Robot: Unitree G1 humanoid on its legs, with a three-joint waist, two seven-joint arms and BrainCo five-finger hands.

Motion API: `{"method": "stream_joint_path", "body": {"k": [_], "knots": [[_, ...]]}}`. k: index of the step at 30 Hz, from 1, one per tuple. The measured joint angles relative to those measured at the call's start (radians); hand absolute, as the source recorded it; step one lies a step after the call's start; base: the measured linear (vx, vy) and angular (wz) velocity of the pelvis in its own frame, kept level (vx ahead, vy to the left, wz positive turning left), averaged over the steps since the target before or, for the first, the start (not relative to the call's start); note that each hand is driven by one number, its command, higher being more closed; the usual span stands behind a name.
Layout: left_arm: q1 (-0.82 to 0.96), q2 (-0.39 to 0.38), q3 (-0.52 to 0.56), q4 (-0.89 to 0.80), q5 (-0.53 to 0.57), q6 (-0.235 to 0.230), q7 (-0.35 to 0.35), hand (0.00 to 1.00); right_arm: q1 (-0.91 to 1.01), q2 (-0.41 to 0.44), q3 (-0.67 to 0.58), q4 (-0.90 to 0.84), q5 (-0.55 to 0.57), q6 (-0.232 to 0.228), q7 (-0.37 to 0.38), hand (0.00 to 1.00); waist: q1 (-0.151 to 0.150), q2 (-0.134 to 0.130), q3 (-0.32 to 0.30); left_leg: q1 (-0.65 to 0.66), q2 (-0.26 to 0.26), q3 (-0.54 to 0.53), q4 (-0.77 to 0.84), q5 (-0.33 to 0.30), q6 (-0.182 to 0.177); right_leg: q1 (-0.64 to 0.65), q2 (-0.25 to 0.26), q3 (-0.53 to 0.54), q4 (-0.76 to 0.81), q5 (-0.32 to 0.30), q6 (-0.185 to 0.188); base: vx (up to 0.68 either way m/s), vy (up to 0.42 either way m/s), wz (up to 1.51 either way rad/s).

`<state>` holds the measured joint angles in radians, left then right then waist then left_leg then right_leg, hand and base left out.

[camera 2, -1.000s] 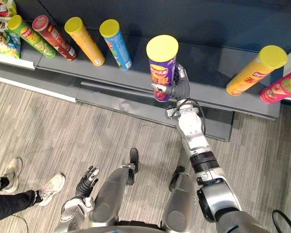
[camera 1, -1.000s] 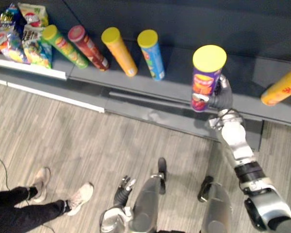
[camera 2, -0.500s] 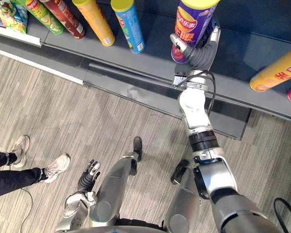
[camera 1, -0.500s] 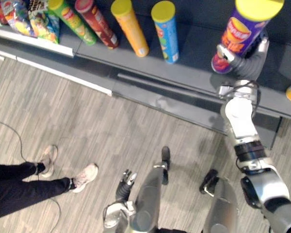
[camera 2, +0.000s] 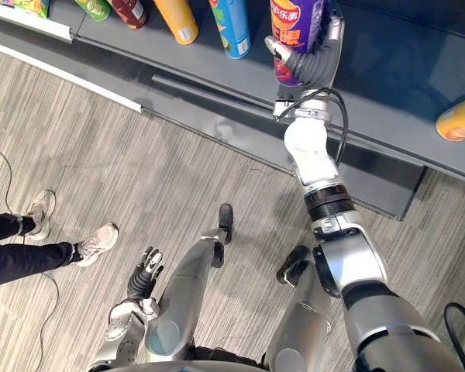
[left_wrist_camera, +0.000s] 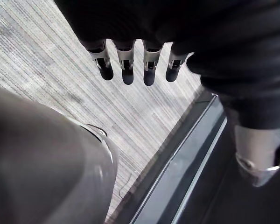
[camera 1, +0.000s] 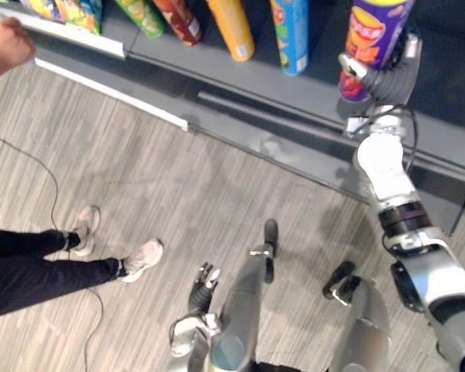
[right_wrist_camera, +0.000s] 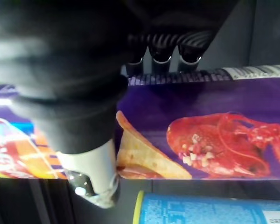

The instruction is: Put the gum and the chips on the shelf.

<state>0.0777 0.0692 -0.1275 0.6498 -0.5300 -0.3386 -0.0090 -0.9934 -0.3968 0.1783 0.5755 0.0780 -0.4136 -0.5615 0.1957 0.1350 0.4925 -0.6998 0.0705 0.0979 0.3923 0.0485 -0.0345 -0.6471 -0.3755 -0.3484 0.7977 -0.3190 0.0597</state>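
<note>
Step in hand: placing the chips. The robot's right hand [camera 1: 384,77] has its fingers and thumb curled round the lower part of the tall purple cardboard chips can [camera 1: 376,35]. The can stands upright over the dark grey metal shelf [camera 2: 395,85], just beside a blue chips can [camera 1: 292,31].

Whether the purple can's base is seated on the shelf board or sits slightly above it cannot be told, because the hand covers that edge.

Judgement: the next move is to set the can down firmly, then open the fingers and draw them back without tipping it.

The left hand [camera 2: 143,270] hangs low near the floor, fingers loosely straight, holding nothing.

The purple can's lid is cut off from view. The gum's whereabouts cannot be told. A person's hand [camera 1: 4,45] shows near the far shelf end.
</note>
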Motion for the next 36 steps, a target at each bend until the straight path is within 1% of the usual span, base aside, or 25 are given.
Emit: {"method": "stream_joint_path", "body": {"k": [2,4,7,12,15,16,18,19,22,24,27,29,30,32,36], "knots": [[0.0,0.0,-0.003,-0.003,-0.014,-0.002,0.002,0.0,-0.012,-0.006,0.008,0.028,0.0,0.0,-0.004,1.0,0.001,0.001,0.001,-0.017,0.001,-0.001,0.013,0.001,0.0,-0.013,0.0,0.0,0.006,0.0,0.0,0.0,-0.047,0.01],[0.0,-0.003,-0.004,-0.008,-0.019,-0.003,0.002,0.0,-0.028,-0.014,0.012,0.057,0.0,0.001,-0.008,1.0,0.003,0.011,0.006,-0.032,0.008,-0.002,0.032,-0.001,0.002,-0.019,0.004,-0.001,0.01,0.0,0.0,0.0,-0.043,-0.03],[0.0,-0.005,-0.004,-0.015,-0.019,-0.014,0.001,0.0,-0.047,-0.033,0.029,0.072,0.0,0.001,-0.024,1.0,0.006,0.011,0.006,-0.059,0.011,-0.002,0.046,-0.007,-0.003,-0.045,0.005,0.002,0.019,0.0,-0.001,-0.01,-0.038,-0.03],[-0.003,-0.007,-0.005,-0.023,-0.04,-0.023,0.002,0.0,-0.083,-0.057,0.048,0.115,0.001,0.001,-0.027,1.0,0.01,0.013,0.007,-0.099,0.017,-0.001,0.073,-0.016,0.002,-0.086,0.006,0.01,0.042,-0.002,-0.005,0.01,-0.057,-0.03],[-0.009,-0.013,-0.004,-0.024,-0.058,-0.023,-0.007,0.0,-0.084,-0.083,0.065,0.12,0.001,0.001,-0.038,1.0,0.019,0.024,0.013,-0.122,0.022,0.0,0.093,-0.021,0.004,-0.108,0.008,0.017,0.055,-0.003,-0.007,0.0,-0.051,-0.05],[-0.013,-0.02,-0.003,-0.024,-0.058,-0.023,-0.012,0.0,-0.085,-0.091,0.066,0.131,0.001,0.001,-0.044,1.0,0.026,0.026,0.013,-0.131,0.024,0.002,0.101,-0.024,0.005,-0.12,0.008,0.021,0.063,-0.005,-0.009,0.0,-0.051,-0.03],[-0.014,-0.024,-0.001,-0.027,-0.059,-0.026,-0.018,0.0,-0.087,-0.099,0.066,0.143,0.001,0.0,-0.054,1.0,0.029,0.028,0.014,-0.146,0.025,0.002,0.101,-0.022,0.006,-0.137,0.008,0.022,0.069,-0.005,-0.009,0.0,-0.058,0.0],[-0.015,-0.027,0.001,-0.027,-0.06,-0.031,-0.023,0.0,-0.088,-0.099,0.066,0.146,0.001,-0.008,-0.07,1.0,0.03,0.029,0.015,-0.154,0.026,0.002,0.102,-0.02,0.006,-0.145,0.008,0.023,0.073,-0.006,-0.011,0.0,-0.052,0.01],[-0.015,-0.027,0.001,-0.026,-0.077,-0.036,-0.039,0.0,-0.115,-0.103,0.069,0.147,0.0,-0.009,-0.077,1.0,0.03,0.029,0.015,-0.169,0.028,0.003,0.103,-0.016,0.006,-0.164,0.008,0.024,0.078,-0.006,-0.011,0.01,-0.051,-0.01],[-0.015,-0.028,0.0,-0.027,-0.086,-0.044,-0.04,0.0,-0.125,-0.134,0.076,0.147,0.0,-0.01,-0.096,1.0,0.033,0.033,0.017,-0.182,0.029,0.001,0.105,-0.015,0.006,-0.175,0.009,0.024,0.079,-0.006,-0.011,0.02,-0.058,0.02],[-0.019,-0.03,-0.002,-0.028,-0.097,-0.047,-0.043,0.0,-0.151,-0.15,0.075,0.146,0.0,-0.009,-0.112,1.0,0.033,0.036,0.018,-0.2,0.032,0.003,0.113,-0.016,0.006,-0.192,0.011,0.026,0.079,-0.005,-0.011,0.03,-0.042,-0.03],[-0.027,-0.032,-0.004,-0.027,-0.097,-0.047,-0.042,0.0,-0.156,-0.167,0.075,0.145,0.0,-0.011,-0.115,1.0,0.038,0.039,0.019,-0.207,0.034,0.004,0.121,-0.017,0.004,-0.199,0.013,0.029,0.082,-0.005,-0.011,0.03,-0.043,-0.05],[-0.035,-0.032,-0.009,-0.025,-0.096,-0.046,-0.041,0.0,-0.16,-0.179,0.075,0.145,0.0,-0.011,-0.128,1.0,0.046,0.039,0.019,-0.21,0.037,0.006,0.124,-0.017,0.005,-0.203,0.015,0.031,0.083,-0.005,-0.011,0.03,-0.05,-0.07],[-0.035,-0.031,-0.012,-0.026,-0.097,-0.051,-0.041,0.0,-0.161,-0.182,0.074,0.145,0.0,-0.01,-0.14,1.0,0.052,0.039,0.019,-0.213,0.044,0.006,0.133,-0.02,0.005,-0.203,0.02,0.032,0.083,-0.005,-0.012,0.04,-0.057,-0.08],[-0.037,-0.032,-0.014,-0.026,-0.106,-0.052,-0.039,0.0,-0.165,-0.187,0.074,0.145,0.0,-0.01,-0.153,1.0,0.053,0.039,0.019,-0.217,0.046,0.006,0.134,-0.02,0.005,-0.207,0.023,0.031,0.083,-0.006,-0.012,0.03,-0.059,-0.01]]}}
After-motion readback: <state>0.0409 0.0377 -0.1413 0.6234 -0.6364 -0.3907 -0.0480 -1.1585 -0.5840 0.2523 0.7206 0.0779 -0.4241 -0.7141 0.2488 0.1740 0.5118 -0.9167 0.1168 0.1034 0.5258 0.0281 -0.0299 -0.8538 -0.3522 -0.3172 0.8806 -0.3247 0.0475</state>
